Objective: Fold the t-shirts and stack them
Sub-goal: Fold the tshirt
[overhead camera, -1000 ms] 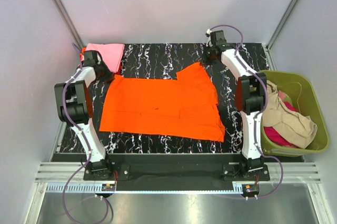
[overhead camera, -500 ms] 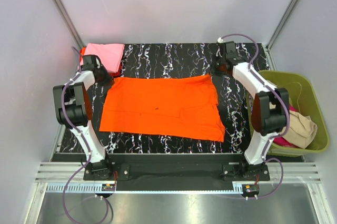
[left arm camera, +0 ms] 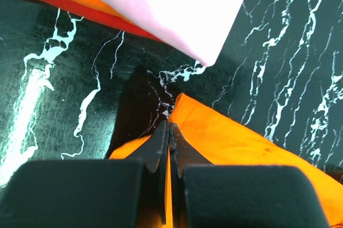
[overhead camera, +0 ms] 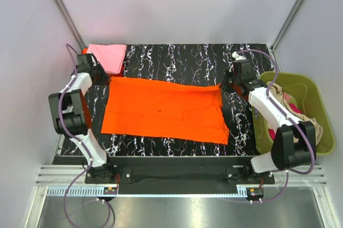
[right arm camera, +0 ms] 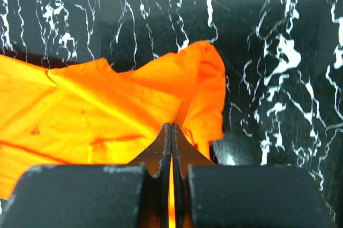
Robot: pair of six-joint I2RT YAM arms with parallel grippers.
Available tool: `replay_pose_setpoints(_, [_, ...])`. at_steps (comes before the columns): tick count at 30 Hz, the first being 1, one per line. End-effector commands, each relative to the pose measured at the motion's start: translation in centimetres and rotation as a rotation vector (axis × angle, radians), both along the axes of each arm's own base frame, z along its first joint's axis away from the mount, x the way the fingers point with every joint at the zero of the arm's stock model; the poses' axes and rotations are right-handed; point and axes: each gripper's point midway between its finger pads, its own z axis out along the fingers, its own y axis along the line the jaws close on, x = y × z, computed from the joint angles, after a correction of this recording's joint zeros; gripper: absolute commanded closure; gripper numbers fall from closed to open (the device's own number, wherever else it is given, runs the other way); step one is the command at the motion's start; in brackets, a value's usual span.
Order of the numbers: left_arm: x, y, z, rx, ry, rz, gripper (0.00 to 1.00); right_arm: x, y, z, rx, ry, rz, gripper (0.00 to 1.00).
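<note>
Clamping left gripper [left arm camera: 169, 126] and right gripper [right arm camera: 171, 126] on the flat orange shirt [overhead camera: 163, 109], I count pink shirt [overhead camera: 107, 55] stacked beside it, basket [overhead camera: 289, 76] unemptied.

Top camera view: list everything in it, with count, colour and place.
orange t-shirt: one, bright orange, spread flat mid-table
pink t-shirt: one, light pink, folded, far left corner
red-orange cloth: count unclear, under the pink one, only edges show
basket: one, olive green, beside the table's right edge
beige t-shirt: one, beige, in the basket
magenta cloth: one, magenta, in the basket, mostly hidden
table: one, black with white veins
left gripper: one, black, shut on the orange t-shirt's far left corner
right gripper: one, black, shut on its far right corner
</note>
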Motion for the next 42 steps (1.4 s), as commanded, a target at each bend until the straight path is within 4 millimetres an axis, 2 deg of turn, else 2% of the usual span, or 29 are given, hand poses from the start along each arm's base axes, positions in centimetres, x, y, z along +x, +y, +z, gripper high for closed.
replay_pose_setpoints(1, [0.0,1.2,2.0,0.061,-0.062,0.010,1.00,-0.5,-0.1,2.0,0.029,-0.087,-0.014,1.00])
replay_pose_setpoints(2, [-0.2,1.4,2.1,0.063,-0.063,0.012,1.00,-1.2,0.1,1.1,0.039,-0.070,0.000,1.00])
replay_pose_setpoints(4, [-0.7,1.6,1.8,0.063,-0.050,0.020,1.00,-1.8,0.1,1.7,0.059,-0.103,-0.001,1.00])
replay_pose_setpoints(5, [-0.9,1.9,1.9,0.065,-0.053,0.028,1.00,-2.4,-0.1,0.9,0.057,-0.094,-0.002,1.00])
replay_pose_setpoints(7, [-1.4,2.3,1.9,0.066,-0.051,0.042,1.00,-2.8,-0.1,2.0,0.075,-0.154,-0.001,1.00])
replay_pose_setpoints(8, [-1.5,2.4,1.9,0.066,-0.052,0.045,1.00,-3.3,-0.1,1.4,0.077,-0.150,0.002,1.00])
replay_pose_setpoints(9, [-1.8,2.6,1.8,0.062,-0.045,0.054,1.00,-3.6,0.0,2.0,0.089,-0.177,0.010,1.00])
replay_pose_setpoints(10, [-1.9,2.7,1.9,0.054,-0.052,0.059,1.00,-4.0,0.4,1.6,0.108,-0.183,0.032,1.00])
replay_pose_setpoints(13, [-2.2,2.8,2.3,0.023,-0.071,0.063,1.00,-4.4,0.6,2.2,0.139,-0.230,0.042,1.00])
replay_pose_setpoints(14, [-2.3,2.7,2.4,0.019,-0.075,0.060,1.00,-4.9,0.7,1.3,0.145,-0.215,0.045,1.00])
replay_pose_setpoints(16, [-2.5,2.3,2.4,-0.003,-0.081,0.051,1.00,-5.5,0.8,0.8,0.173,-0.201,0.035,1.00])
replay_pose_setpoints(21, [-4.2,1.5,0.9,-0.025,-0.040,0.035,1.00,-7.0,0.5,-0.7,0.206,-0.164,-0.010,1.00])
replay_pose_setpoints(22, [-4.4,1.5,1.0,-0.022,-0.041,0.036,1.00,-7.6,0.6,-1.5,0.210,-0.141,-0.007,1.00])
replay_pose_setpoints(26, [-5.2,1.3,0.9,-0.017,-0.027,0.028,1.00,-8.7,0.8,-2.6,0.244,-0.096,-0.019,1.00])
replay_pose_setpoints(29, [-5.9,1.4,1.0,-0.001,-0.024,0.033,1.00,-9.3,0.3,-2.9,0.243,-0.090,-0.049,1.00])
replay_pose_setpoints(33, [-6.3,1.5,1.0,0.009,-0.020,0.034,1.00,-9.6,0.1,-2.3,0.244,-0.105,-0.055,1.00])
replay_pose_setpoints(36, [-6.8,1.5,0.3,0.012,0.016,0.032,1.00,-9.9,0.1,-2.5,0.241,-0.100,-0.055,1.00])
replay_pose_setpoints(39, [-7.7,1.5,-0.7,0.010,0.049,0.043,1.00,-10.6,0.1,-3.8,0.256,-0.045,-0.070,1.00])
replay_pose_setpoints(42, [-8.3,1.5,-1.2,0.008,0.062,0.057,0.94,-11.5,1.3,-4.4,0.321,0.014,-0.049,1.00])
